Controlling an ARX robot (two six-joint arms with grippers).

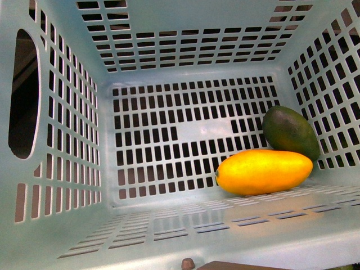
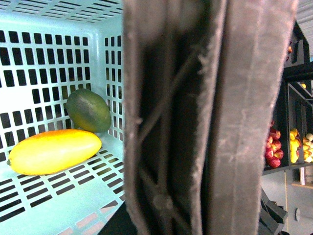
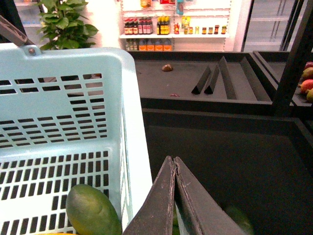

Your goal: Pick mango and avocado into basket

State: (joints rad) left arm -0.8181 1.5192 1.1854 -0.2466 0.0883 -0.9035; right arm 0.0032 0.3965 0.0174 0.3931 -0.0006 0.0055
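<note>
The pale turquoise basket (image 1: 185,72) fills the front view, seen from inside. On its slotted floor by the right wall lies the yellow mango (image 1: 264,171), and the dark green avocado (image 1: 289,132) rests just behind it, touching. Both also show in the left wrist view, mango (image 2: 51,151) and avocado (image 2: 88,110). The brown ribbed basket handle (image 2: 166,122) fills that view's middle; my left gripper is shut on it, its fingers not told apart from the handle. My right gripper (image 3: 174,159) is shut and empty, just outside the basket rim (image 3: 129,112), near the avocado (image 3: 92,210).
Dark produce bins with slanted dividers (image 3: 220,78) stand beyond the basket, a green fruit (image 3: 239,218) in the nearest. Red apples (image 2: 274,149) and yellow fruit (image 2: 293,147) sit on side shelves. Store shelves with bottles (image 3: 171,29) and a plant (image 3: 66,22) stand far back.
</note>
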